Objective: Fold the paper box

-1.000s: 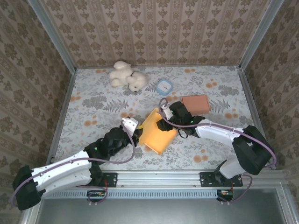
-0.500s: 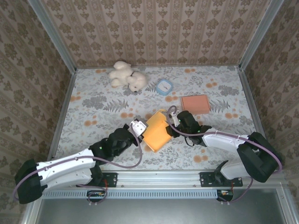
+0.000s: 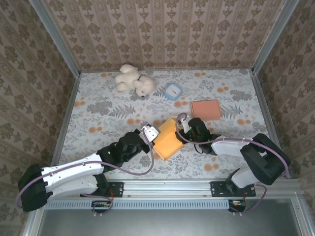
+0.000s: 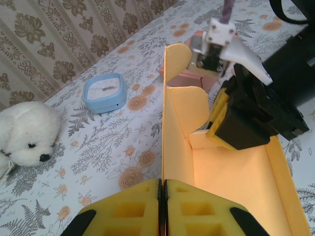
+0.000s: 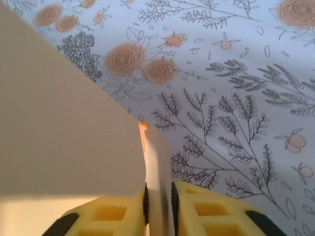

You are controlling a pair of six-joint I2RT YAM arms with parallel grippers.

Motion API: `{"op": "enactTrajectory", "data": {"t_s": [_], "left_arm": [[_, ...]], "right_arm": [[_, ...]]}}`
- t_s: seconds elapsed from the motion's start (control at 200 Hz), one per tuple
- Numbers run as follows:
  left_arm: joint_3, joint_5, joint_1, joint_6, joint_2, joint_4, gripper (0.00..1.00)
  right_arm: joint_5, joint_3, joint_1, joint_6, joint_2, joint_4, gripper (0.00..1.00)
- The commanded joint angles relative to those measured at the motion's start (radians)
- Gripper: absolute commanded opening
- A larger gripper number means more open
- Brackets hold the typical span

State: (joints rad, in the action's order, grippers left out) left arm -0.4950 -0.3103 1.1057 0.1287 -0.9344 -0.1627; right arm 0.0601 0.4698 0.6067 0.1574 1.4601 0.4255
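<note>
Between the two grippers, near the front middle of the table (image 3: 98,108), sits the partly folded paper box (image 3: 168,144). The left gripper (image 3: 150,134) is clamped on the edge of its left wall. The right gripper (image 3: 180,130) pinches a flap on the opposite side between its pads (image 5: 113,214).

Both arms stretch inward, only the right one low, left tool (image 3: 153,138) and right tool (image 3: 178,131) facing each other, pads pinched nearly together.

The paper box (image 4: 177,147) is matt card, the soft toy (image 4: 24,132) fluffy cloth.
</note>
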Motion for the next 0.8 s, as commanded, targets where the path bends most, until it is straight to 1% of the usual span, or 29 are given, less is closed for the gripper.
{"op": "enactTrajectory", "data": {"t_s": [0.0, 0.11, 0.215, 0.41, 0.515, 0.62, 0.795], "left_arm": [[-0.03, 0.002, 0.002, 0.008, -0.003, 0.031, 0.11], [-0.029, -0.003, -0.004, -0.005, -0.004, 0.03, 0.11], [-0.03, -0.01, -0.009, -0.019, -0.006, 0.028, 0.11], [-0.04, -0.036, -0.013, -0.037, -0.01, 0.028, 0.11], [-0.046, -0.039, -0.021, -0.047, -0.015, 0.036, 0.11], [-0.05, -0.03, -0.023, -0.041, -0.027, 0.04, 0.11], [-0.044, -0.023, -0.024, -0.007, -0.05, 0.035, 0.1]], "right_arm": [[-0.021, -0.058, -0.004, -0.009, 0.011, 0.134, 0.2], [-0.052, -0.079, -0.002, -0.007, -0.004, 0.134, 0.13], [-0.1, -0.076, 0.017, -0.019, 0.007, 0.111, 0.1], [-0.24, -0.049, 0.099, -0.048, 0.08, 0.09, 0.09], [-0.313, -0.049, 0.13, -0.055, 0.106, 0.101, 0.11], [-0.32, -0.06, 0.135, -0.045, 0.08, 0.107, 0.17], [-0.268, -0.08, 0.134, 0.009, -0.058, 0.059, 0.38]]}}
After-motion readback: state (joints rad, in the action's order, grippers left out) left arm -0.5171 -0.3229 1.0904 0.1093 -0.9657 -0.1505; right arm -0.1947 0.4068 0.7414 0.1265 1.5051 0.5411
